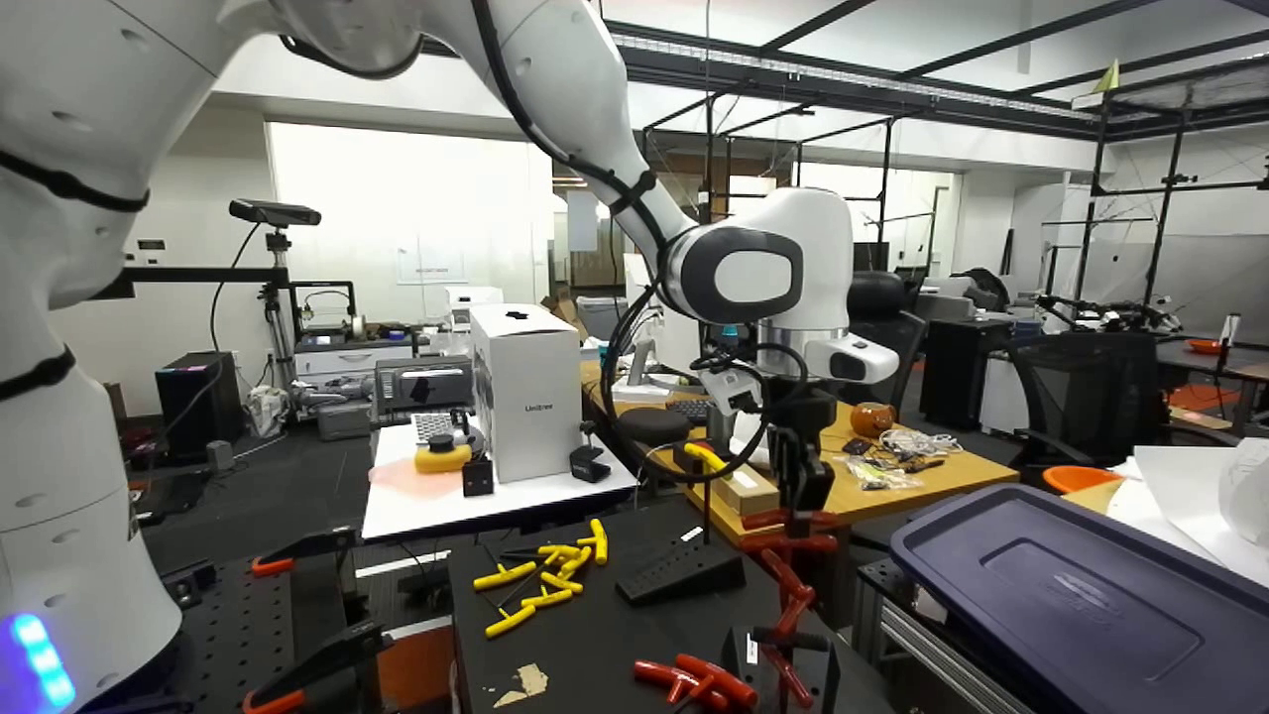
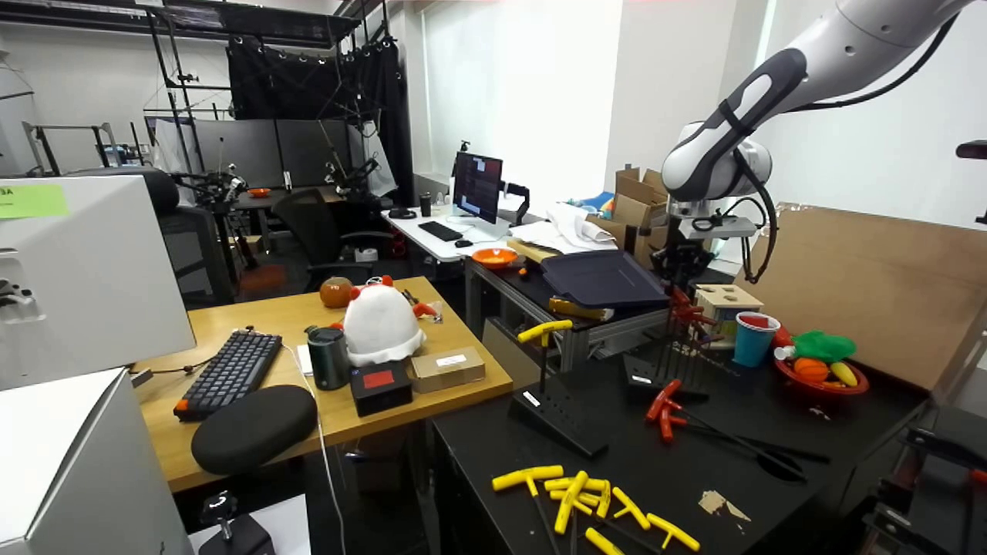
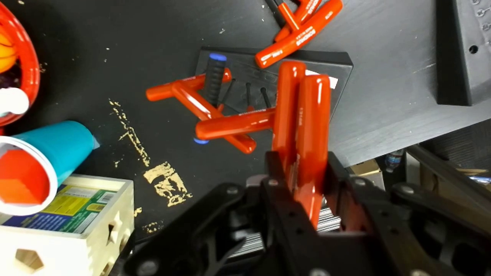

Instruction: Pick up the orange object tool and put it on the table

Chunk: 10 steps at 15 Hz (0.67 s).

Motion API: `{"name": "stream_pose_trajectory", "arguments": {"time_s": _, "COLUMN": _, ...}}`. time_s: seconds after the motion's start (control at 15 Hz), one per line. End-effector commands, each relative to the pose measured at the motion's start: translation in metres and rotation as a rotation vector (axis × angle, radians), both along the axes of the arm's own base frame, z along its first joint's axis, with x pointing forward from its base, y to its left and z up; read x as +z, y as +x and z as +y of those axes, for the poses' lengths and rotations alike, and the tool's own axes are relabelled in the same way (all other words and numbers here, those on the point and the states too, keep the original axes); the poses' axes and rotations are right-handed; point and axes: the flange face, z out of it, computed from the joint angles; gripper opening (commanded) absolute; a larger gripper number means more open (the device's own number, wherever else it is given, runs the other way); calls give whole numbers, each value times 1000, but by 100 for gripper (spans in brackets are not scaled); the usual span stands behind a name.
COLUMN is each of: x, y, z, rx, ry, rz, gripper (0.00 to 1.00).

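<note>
Spreading beneath, the black table (image 2: 640, 466) bears a black stand (image 3: 326, 63), its holes probably for keeping things upright within reach. Over it the gripper (image 3: 302, 168) points down, clamped on orange tools (image 3: 312, 130) by two side-by-side handles, presumably too close to catch singly; whether they hang clear of the stand I cannot tell.

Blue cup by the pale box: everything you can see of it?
The blue cup has a tapered wall, white rim and smooth surface, likely paper or plastic. It stands upright on the black tabletop, between the pale box and the red bowl. A red angular thing sits inside. Whether the cup touches the box is unclear.
</note>
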Motion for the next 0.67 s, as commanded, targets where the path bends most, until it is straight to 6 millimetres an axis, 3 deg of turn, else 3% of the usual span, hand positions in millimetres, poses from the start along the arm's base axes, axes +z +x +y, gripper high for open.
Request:
{"name": "stream_pose_trajectory", "arguments": {"time_s": 0.0, "x": 18, "y": -6, "z": 10, "rx": -14, "ry": -19, "rz": -11, "gripper": 7}}
{"name": "stream_pose_trajectory", "arguments": {"time_s": 0.6, "x": 22, "y": -4, "z": 16, "rx": -3, "ry": -27, "rz": -16, "gripper": 7}}
